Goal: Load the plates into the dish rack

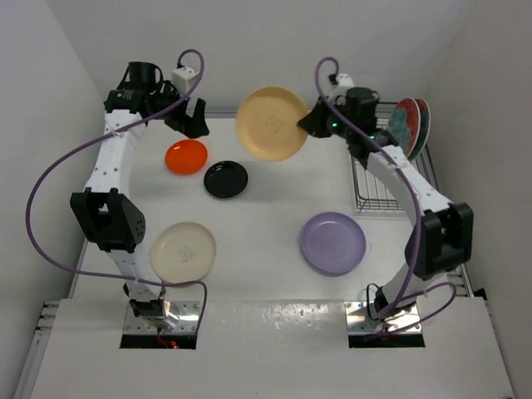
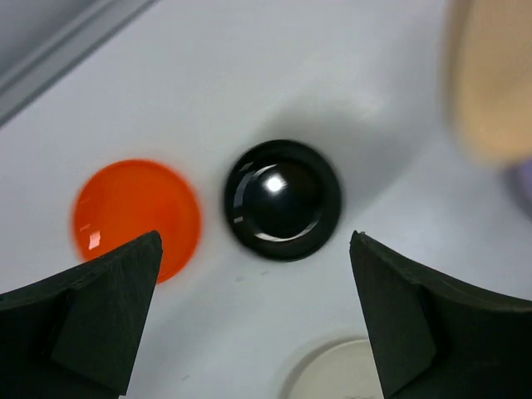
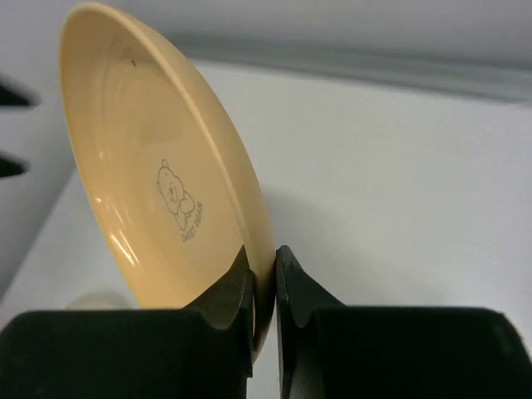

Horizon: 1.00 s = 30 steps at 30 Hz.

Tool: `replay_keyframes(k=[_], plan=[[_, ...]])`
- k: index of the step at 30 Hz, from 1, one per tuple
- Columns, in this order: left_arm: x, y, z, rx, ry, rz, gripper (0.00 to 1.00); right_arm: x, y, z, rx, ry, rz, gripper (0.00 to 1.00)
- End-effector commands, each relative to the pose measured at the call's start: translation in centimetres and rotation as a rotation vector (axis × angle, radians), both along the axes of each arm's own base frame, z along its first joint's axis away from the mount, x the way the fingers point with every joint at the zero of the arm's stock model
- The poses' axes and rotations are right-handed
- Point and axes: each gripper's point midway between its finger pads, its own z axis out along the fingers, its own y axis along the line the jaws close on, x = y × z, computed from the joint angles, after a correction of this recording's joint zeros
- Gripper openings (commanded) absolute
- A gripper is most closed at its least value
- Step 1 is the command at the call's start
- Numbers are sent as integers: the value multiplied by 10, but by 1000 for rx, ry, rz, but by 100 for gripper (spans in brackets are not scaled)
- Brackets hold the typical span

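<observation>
the right gripper [image 3: 264, 264] pinches the yellow plate [image 1: 272, 123] by a thin strip of its rim, its two fingers closed narrow on it. the plate hangs tilted in the air above the far middle of the table [image 1: 274, 208]. nearly all of the plate sticks out past the fingers, so the likeliest trouble is that it pivots or slides in the pinch on the way to the dish rack [image 1: 376, 189], which stands at the far right. a quick turn of the wrist could let it swing down and drop onto the table.

two plates, red and teal, stand upright at the far end of the rack. if the yellow plate comes in too close, it may knock against them, or strike the wire side instead of settling between the prongs. a plate let go while leaning could topple.

the left gripper [image 1: 189, 116] hovers empty, fingers spread wide, over the orange plate [image 2: 133, 212] and the black plate [image 2: 283, 199]. the held plate is near it, so a move by either arm toward the middle risks a clash. the cream plate [image 1: 183, 251] and the purple plate [image 1: 332, 243] lie flat nearer the bases, outside the rack.
</observation>
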Motion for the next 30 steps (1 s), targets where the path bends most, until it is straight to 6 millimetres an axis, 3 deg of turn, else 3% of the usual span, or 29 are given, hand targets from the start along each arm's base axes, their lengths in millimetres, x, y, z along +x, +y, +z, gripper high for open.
replay_keyframes(k=[1, 2, 5, 7, 8, 9, 10, 11, 14, 19, 21, 26, 30], plan=[[14, 81, 2, 216, -61, 194, 100, 30, -126, 86, -199, -233, -385, 0], [13, 96, -6, 304, -55, 212, 100, 36, -170, 92, -242, -236, -500, 0], [-3, 109, -41, 426, 33, 154, 100, 40, -247, 98, -492, -258, -692, 0], [-19, 109, -71, 446, 116, 106, 97, 45, -290, 92, -628, -232, -785, 0], [-26, 106, -82, 443, 141, 59, 94, 43, -311, 100, -649, -228, -871, 0], [-31, 106, -92, 448, 166, 43, 93, 43, -327, 99, -711, -225, -890, 0], [-41, 105, -111, 450, 216, 23, 91, 51, -335, 85, -749, -196, -895, 0], [-46, 105, -119, 454, 237, 9, 86, 49, -352, 93, -767, -199, -950, 0], [-54, 109, -145, 470, 284, 22, 80, 60, -368, 88, -843, -213, -980, 0], [-66, 117, -181, 507, 372, 44, 80, 73, -384, 57, -995, -156, -974, 0], [-72, 120, -186, 505, 393, 48, 82, 68, -392, 43, -1038, -117, -1005, 0], [-89, 126, -213, 516, 459, 49, 83, 65, -393, 18, -1079, -87, -999, 0], [-101, 133, -226, 508, 508, 57, 83, 67, -392, 13, -1125, -90, -1010, 0]])
